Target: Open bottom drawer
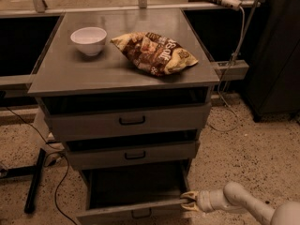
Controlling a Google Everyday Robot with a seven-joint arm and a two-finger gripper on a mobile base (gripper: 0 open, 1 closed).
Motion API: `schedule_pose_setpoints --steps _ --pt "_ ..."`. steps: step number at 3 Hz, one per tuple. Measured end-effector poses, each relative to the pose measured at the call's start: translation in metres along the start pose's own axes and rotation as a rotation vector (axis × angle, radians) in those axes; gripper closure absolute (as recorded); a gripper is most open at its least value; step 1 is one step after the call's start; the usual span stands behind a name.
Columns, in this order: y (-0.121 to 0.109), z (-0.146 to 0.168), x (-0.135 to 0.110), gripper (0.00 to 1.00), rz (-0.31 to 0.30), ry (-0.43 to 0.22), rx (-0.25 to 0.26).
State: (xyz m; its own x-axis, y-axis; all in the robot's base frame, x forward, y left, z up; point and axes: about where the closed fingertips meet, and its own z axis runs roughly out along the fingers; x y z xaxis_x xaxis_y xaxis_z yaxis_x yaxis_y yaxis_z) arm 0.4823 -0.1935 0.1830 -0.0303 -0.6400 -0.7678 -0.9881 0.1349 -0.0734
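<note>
The bottom drawer (pixel 136 213) is the lowest of three grey drawers in a metal cabinet. It stands pulled out, its dark inside exposed, with a small black loop handle (pixel 140 214) at the centre of its narrow front panel. My gripper (pixel 189 202), pale with yellowish fingertips, comes in from the lower right and sits at the right end of that front panel, touching or nearly touching its top corner. The arm behind it runs off the bottom right corner.
A white bowl (pixel 88 40) and a crumpled snack bag (pixel 154 51) lie on the cabinet top (pixel 70 74). The top drawer (pixel 131 121) and middle drawer (pixel 135 154) stick out slightly. A black stand leg (pixel 35 179) and cables lie on the speckled floor at left.
</note>
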Motion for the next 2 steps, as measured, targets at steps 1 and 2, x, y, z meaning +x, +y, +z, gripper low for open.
schedule_pose_setpoints --steps 1,2 --pt "0.000 -0.002 -0.002 1.00 0.000 0.000 0.000" --pt "0.015 -0.006 0.003 1.00 0.006 -0.004 -0.006"
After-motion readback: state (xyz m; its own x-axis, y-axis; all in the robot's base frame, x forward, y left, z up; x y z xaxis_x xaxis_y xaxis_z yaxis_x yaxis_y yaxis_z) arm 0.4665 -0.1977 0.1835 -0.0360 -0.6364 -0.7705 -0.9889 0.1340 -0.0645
